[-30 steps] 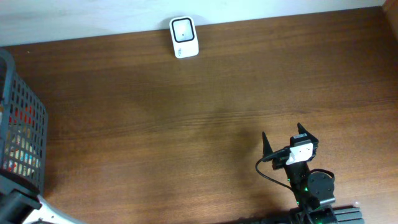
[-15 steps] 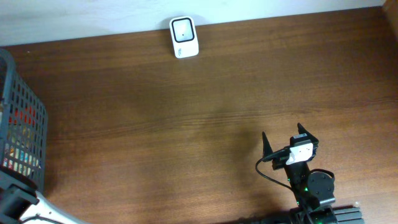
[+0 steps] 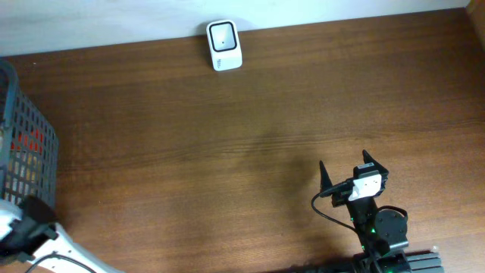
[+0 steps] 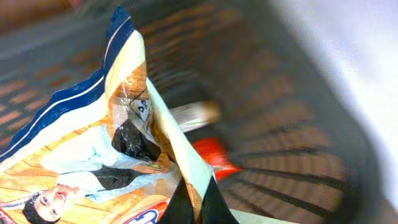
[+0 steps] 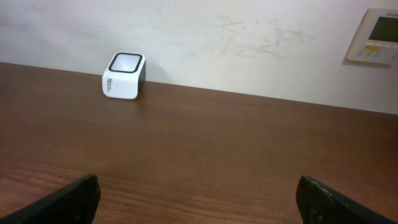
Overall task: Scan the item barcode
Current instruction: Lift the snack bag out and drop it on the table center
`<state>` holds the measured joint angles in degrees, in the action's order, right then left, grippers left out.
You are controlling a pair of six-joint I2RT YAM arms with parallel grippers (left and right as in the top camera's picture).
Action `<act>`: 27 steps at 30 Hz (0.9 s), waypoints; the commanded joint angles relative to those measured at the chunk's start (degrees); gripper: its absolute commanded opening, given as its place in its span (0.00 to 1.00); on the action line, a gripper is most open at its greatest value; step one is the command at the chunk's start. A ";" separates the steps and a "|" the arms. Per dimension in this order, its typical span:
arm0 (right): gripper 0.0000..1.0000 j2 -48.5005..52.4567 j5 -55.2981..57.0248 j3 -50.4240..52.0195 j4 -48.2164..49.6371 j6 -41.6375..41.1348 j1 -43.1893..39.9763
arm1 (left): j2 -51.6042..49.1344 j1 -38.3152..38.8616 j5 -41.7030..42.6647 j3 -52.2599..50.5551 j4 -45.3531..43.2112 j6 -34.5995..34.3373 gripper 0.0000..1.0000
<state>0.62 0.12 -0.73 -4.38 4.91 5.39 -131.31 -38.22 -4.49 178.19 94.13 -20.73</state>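
Brown wooden table (image 3: 227, 152) carrying dark grey plastic mesh basket (image 3: 30, 144) at left edge. Orange-and-cream foil snack packet (image 4: 93, 155) sitting inside basket. Left gripper (image 4: 193, 208) pinching packet edge, jaws clamped narrow. Advice: lift straight up, clearing basket wall and red wrapper (image 4: 214, 155). Right gripper (image 3: 343, 161) idling, fingers spread wide. Small white box-shaped scanner (image 3: 224, 45) waiting at far edge.

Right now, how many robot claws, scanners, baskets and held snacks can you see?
Black two-finger grippers: 2, the left gripper and the right gripper
White box-shaped barcode scanner: 1
Dark grey plastic mesh basket: 1
Blue-and-cream snack packet, held by the left gripper: 1
Total: 5
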 commanded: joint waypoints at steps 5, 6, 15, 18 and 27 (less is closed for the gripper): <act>0.99 -0.42 -0.07 0.42 -0.20 0.22 -0.26 | 11.28 15.21 0.90 1.53 -2.43 0.04 0.00; 0.99 -0.42 -0.07 0.42 -0.20 0.22 -0.26 | 11.34 17.03 0.90 1.53 -1.81 0.07 0.00; 0.99 -0.42 -0.07 0.42 -0.20 0.22 -0.26 | 7.32 39.71 2.69 -11.13 2.47 1.53 0.00; 0.99 -0.42 -0.07 0.42 -0.20 0.22 -0.26 | 5.14 46.16 3.74 -22.29 1.25 -1.53 0.00; 0.99 -0.42 -0.07 0.42 -0.20 0.22 -0.26 | 3.69 58.84 14.16 -56.74 -24.24 -3.04 0.02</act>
<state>0.62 0.14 -0.73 -4.38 4.91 5.39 -128.53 18.20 4.08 127.24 73.89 -22.76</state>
